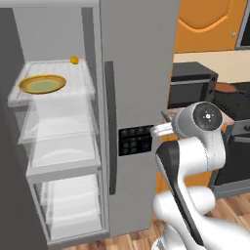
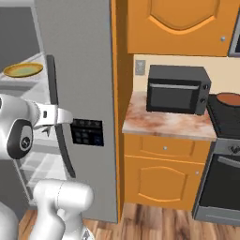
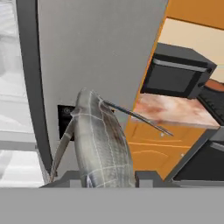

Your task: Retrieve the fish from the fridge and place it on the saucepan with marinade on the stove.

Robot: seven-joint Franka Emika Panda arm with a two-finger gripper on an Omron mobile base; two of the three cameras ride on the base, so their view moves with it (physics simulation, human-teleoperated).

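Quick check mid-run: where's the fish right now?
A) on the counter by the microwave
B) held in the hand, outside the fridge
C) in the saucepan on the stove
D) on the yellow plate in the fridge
B: in the hand view the fish rises from between the hand's fingertips, in front of the closed fridge door; the yellow plate on the shelf is bare.

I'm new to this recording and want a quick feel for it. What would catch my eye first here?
The fish stands out first: large in the hand view, held in the end effector in front of the fridge's closed grey door. Next, the fridge's open left side, where a yellow plate lies on the top white shelf. To the right, a black microwave sits on the counter beside the stove.
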